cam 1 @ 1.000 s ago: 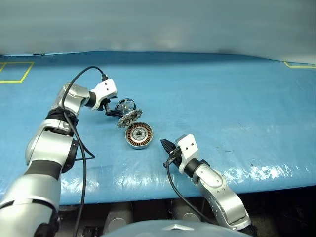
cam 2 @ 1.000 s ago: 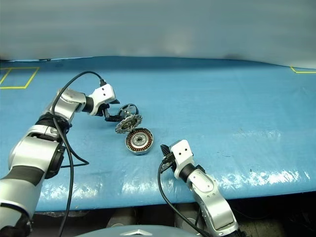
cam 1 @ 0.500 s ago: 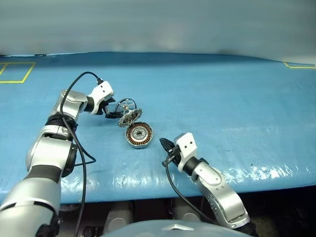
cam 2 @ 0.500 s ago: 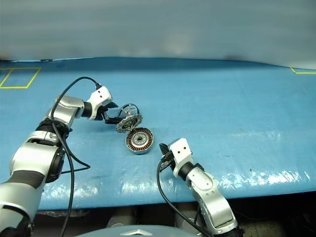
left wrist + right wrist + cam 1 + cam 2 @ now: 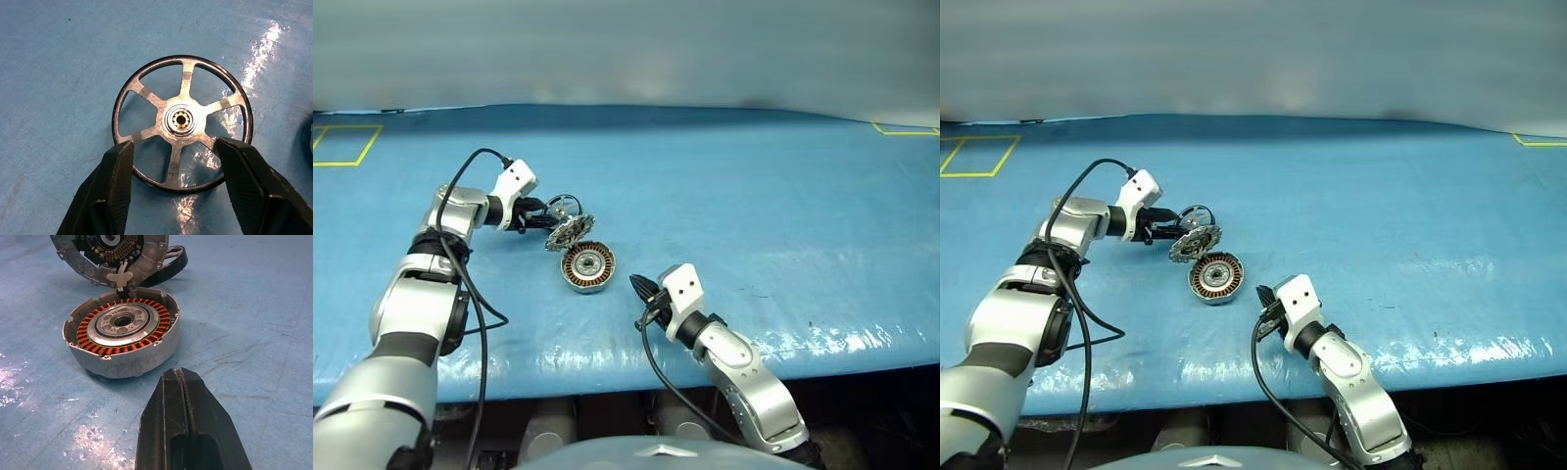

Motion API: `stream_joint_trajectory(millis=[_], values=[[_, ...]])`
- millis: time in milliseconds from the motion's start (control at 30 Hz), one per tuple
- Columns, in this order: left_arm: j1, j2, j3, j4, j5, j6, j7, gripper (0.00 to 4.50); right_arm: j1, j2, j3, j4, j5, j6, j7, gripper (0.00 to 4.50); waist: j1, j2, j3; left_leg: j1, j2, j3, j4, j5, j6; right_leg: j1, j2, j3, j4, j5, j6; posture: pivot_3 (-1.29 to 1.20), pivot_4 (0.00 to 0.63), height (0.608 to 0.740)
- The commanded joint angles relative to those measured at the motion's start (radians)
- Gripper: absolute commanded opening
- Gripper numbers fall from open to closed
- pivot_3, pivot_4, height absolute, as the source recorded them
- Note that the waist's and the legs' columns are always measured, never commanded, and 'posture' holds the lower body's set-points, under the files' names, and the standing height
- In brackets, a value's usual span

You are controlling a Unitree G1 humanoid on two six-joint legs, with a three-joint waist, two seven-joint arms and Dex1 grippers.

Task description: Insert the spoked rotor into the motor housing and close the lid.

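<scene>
The left gripper [image 5: 174, 183] reaches low over the blue plastic-covered table [image 5: 754, 196], its two black fingers [image 5: 115, 181] spread to either side of the spoked rotor [image 5: 182, 120], a small black ring with six thin silvery spokes and a brass-toned central hub. From the left wrist view the finger pads flank the near edge of the ring; whether they press on it cannot be told. The rotor stands tilted on the blue surface, its flat face turned toward the left gripper, just behind the open lid [image 5: 568, 233].

That lid, a thin silver-grey disc with a notched rim, is hinged up from the far edge of the motor housing [image 5: 122, 335] and leans back, its inner face showing a dark round insert. The housing, a round shallow silver-grey metal cup, lies flat with its mouth upward; inside it sit a ring of copper-coloured windings and a silver central hub.

The right gripper [image 5: 183, 382] rests on the table near the housing's right side, its black fingers pressed together and empty, pointing toward the housing. Yellow tape lines [image 5: 342, 147] mark the table's far left corner.
</scene>
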Motion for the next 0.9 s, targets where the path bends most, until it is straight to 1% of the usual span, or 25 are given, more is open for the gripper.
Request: stream_joint_trajectory(millis=[33, 333, 600, 900], values=[[0.000, -0.002, 0.028, -0.053, -0.028, 0.033, 0.005, 2.93, -0.007, 0.003, -0.002, -0.012, 0.002, -0.007, 0.004, 0.00, 0.000, 0.000, 0.000, 0.000, 0.000, 0.000, 0.000, 0.000, 0.000, 0.000, 0.000, 0.000, 0.000, 0.000, 0.000, 0.00, 0.150, 0.740], [0.032, -0.016, 0.033, -0.103, -0.044, 0.101, 0.005, 2.93, -0.014, 0.000, 0.001, -0.007, 0.000, -0.004, 0.009, 0.00, 0.000, 0.000, 0.000, 0.000, 0.000, 0.000, 0.000, 0.000, 0.000, 0.000, 0.000, 0.000, 0.000, 0.000, 0.000, 0.00, 0.150, 0.740], [0.047, -0.040, 0.037, -0.133, -0.055, 0.186, 0.052, 2.93, -0.023, 0.003, 0.003, 0.003, -0.003, -0.005, 0.016, 0.00, 0.001, 0.000, 0.000, 0.000, 0.000, 0.000, 0.000, 0.000, 0.000, 0.000, 0.000, 0.000, 0.000, 0.000, 0.000, 0.00, 0.150, 0.740], [0.036, -0.069, 0.047, -0.093, -0.032, 0.211, 0.176, 2.93, -0.026, 0.004, 0.004, 0.008, -0.003, -0.007, 0.016, 0.00, 0.001, 0.000, 0.000, 0.003, 0.000, 0.000, 0.001, 0.000, 0.000, 0.004, 0.000, 0.000, 0.000, 0.000, 0.002, 0.00, 0.150, 0.740]])
